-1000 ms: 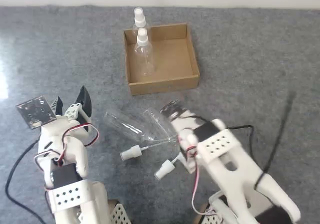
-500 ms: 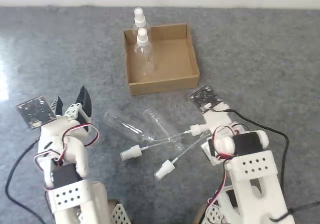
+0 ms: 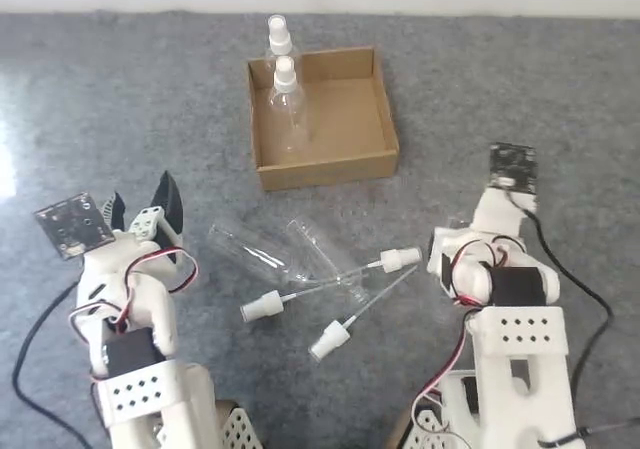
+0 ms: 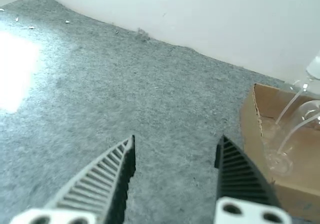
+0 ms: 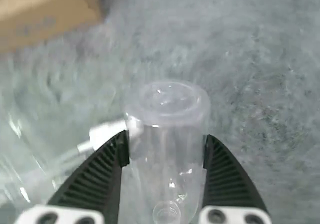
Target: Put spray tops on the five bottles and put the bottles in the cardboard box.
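**Right gripper** (image 5: 165, 138), from its own wrist: the two ribbed fingers press against opposite sides of a clear bottle (image 5: 167, 129), which is held between them with a round end toward the camera. A loose spray top (image 5: 106, 132) lies on the grey carpet (image 5: 260, 59) just beside it, and a corner of the cardboard box (image 5: 45, 7) sits farther off. **Left gripper** (image 4: 175, 166), from its wrist: the fingers are spread wide with nothing between them, above bare carpet, with the box off to one side holding two capped bottles (image 4: 295, 129). **High view**, the layout: one capped bottle stands in the box's rear left corner and a second capped bottle (image 3: 280, 35) stands upright inside the box too. Two bare bottles (image 3: 248, 250) lie between the arms, with three spray tops (image 3: 262, 307) and their dip tubes near them. A faint mark on the box wall in the right wrist view is too blurred to read.
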Controlling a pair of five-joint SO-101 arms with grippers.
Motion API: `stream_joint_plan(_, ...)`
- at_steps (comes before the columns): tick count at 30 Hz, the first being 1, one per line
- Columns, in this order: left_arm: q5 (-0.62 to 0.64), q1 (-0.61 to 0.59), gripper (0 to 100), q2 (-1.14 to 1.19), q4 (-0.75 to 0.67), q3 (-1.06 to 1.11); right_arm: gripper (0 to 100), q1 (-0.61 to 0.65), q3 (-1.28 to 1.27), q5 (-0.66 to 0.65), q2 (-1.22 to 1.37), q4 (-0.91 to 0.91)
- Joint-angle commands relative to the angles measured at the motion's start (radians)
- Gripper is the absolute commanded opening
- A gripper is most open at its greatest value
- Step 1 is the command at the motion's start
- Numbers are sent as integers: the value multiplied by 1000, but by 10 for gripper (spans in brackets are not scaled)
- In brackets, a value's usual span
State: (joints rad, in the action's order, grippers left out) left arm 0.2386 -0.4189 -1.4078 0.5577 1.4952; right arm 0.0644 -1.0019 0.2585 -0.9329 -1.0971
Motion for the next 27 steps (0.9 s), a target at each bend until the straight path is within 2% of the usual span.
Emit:
stream_joint_plan(1,-15,-2,239,3,-26,-4,95,-36,11,172,-30,65)
stream_joint_plan(4,-15,-2,239,3,-26,-4,95,-64,11,302,-30,84)
stream_joint_plan(7,-15,-2,239,3,-26,-4,95,-91,9,376,-30,81)
stream_joint_plan(12,-15,-2,239,3,-26,-4,96,-147,-31,394,-30,120)
stream_joint_plan(22,-15,-3,239,3,-26,-4,96,-254,-293,430,-39,503)
stream_joint_plan(27,-15,-3,239,3,-26,-4,96,-320,-350,483,-39,581)
